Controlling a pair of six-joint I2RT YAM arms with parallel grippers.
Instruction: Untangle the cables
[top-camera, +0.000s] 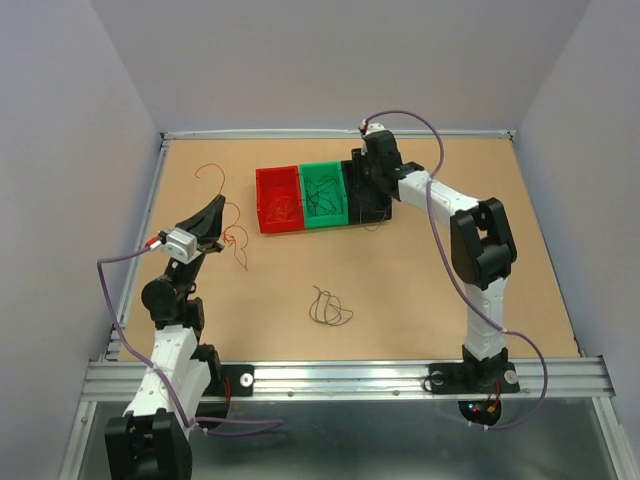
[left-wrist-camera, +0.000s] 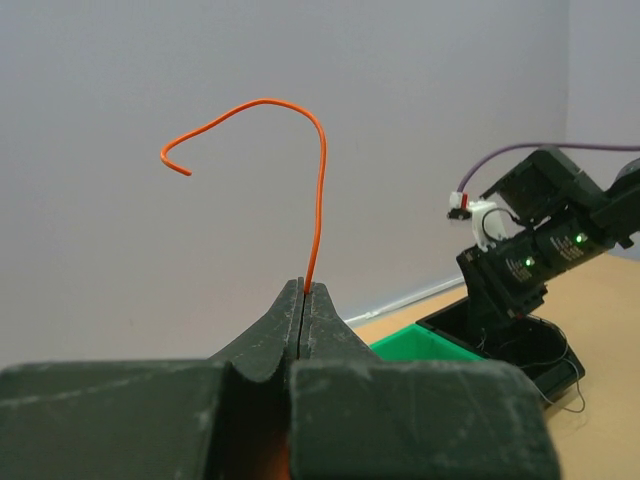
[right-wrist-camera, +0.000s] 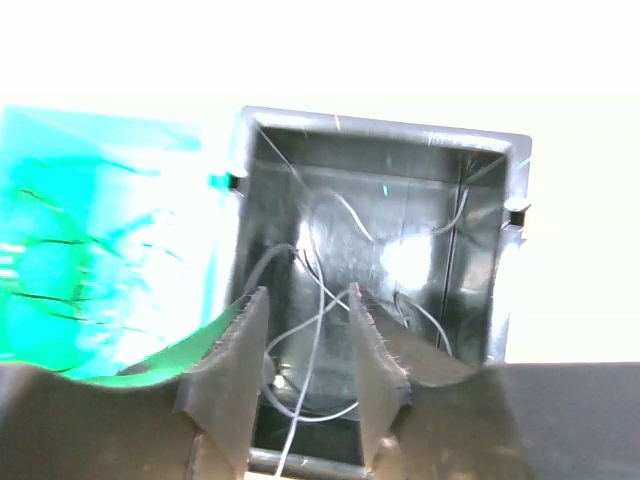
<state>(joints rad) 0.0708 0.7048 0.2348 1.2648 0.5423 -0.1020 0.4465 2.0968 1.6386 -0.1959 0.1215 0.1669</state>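
Note:
My left gripper (top-camera: 207, 222) is shut on a thin orange wire (top-camera: 212, 172) and holds it off the table. In the left wrist view the wire (left-wrist-camera: 321, 170) rises from the closed tips (left-wrist-camera: 303, 290) and curls into a hook. The rest of the wire hangs tangled below the gripper. A dark wire loop (top-camera: 330, 308) lies at the table's middle. My right gripper (top-camera: 375, 165) is open above the black bin (top-camera: 372, 208). In the right wrist view its jaws (right-wrist-camera: 307, 292) stand apart over grey wires (right-wrist-camera: 318, 335) in that bin (right-wrist-camera: 480, 210); none is pinched.
Three bins stand in a row at the back: red (top-camera: 262, 205) with orange wires, green (top-camera: 309, 210) with dark wires, then black. The green bin also shows in both wrist views (left-wrist-camera: 425, 345) (right-wrist-camera: 100, 230). The right arm (left-wrist-camera: 540, 235) rises at right in the left wrist view.

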